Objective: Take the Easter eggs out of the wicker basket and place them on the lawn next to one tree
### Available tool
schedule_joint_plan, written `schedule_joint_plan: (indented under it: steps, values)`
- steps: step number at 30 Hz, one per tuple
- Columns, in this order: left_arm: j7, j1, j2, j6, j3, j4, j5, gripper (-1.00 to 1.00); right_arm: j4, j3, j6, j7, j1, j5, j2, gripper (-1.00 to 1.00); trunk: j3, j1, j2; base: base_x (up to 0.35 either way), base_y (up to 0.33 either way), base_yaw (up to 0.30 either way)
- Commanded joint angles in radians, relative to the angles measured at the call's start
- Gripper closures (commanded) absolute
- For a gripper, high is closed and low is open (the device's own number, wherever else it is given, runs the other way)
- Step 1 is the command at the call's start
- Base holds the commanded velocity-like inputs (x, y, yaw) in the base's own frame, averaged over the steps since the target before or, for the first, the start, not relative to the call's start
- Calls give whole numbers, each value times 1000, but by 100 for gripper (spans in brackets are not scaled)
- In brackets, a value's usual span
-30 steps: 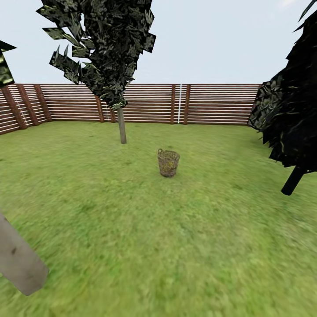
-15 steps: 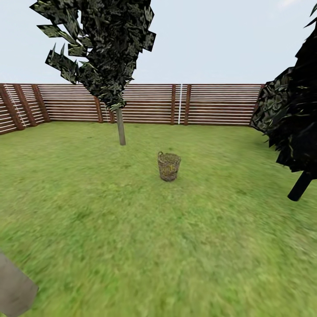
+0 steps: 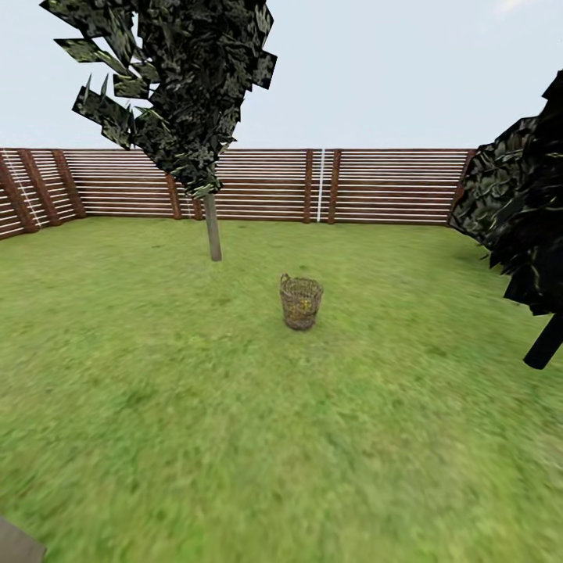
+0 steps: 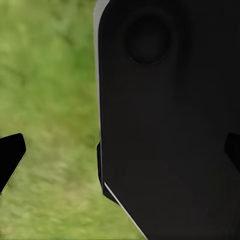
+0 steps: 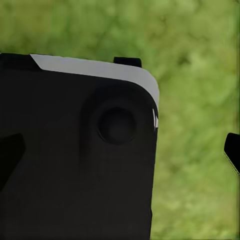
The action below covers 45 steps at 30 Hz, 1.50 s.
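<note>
The wicker basket stands upright on the lawn in the middle distance of the head view. Yellow shows through its weave, but I cannot make out separate Easter eggs. Behind it to the left rises a tree with a grey-brown trunk and blotched blocky foliage. In the left wrist view my left gripper is open, its black fingertips far apart over grass, with a black body panel between. My right gripper is open in the right wrist view, likewise over grass.
A near-black tree with a thin dark trunk stands at the right edge. A brown slatted fence closes the garden at the back and left. A bit of thick grey trunk cuts the bottom left corner.
The camera has moved forward: the basket sits slightly lower and nearer, the dark tree has slid right, and the near grey trunk at the bottom left has almost left the frame.
</note>
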Motion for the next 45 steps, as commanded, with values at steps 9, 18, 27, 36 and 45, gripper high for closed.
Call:
schedule_joint_plan:
  steps: [9,18,27,36,45]
  values:
    - [1,1,1,-1,1,-2,0,-100,1,1,-1,0,-1,4,0,-100,-1,1,0,316,0,0]
    - [2,1,0,-1,1,-2,0,-100,0,-1,-5,0,-1,5,0,-100,-1,1,0,315,0,0]
    - [1,1,0,-1,1,-2,0,-100,0,-4,-1,1,-1,-1,1,-100,-1,1,0,316,0,-3]
    - [1,1,0,-1,1,-2,0,-100,-3,-12,-3,4,-1,-5,-2,-100,-1,1,0,315,0,-229]
    - [1,1,1,-1,1,-2,0,-100,-14,-7,-8,2,-1,3,-5,-100,-1,1,0,316,0,-81]
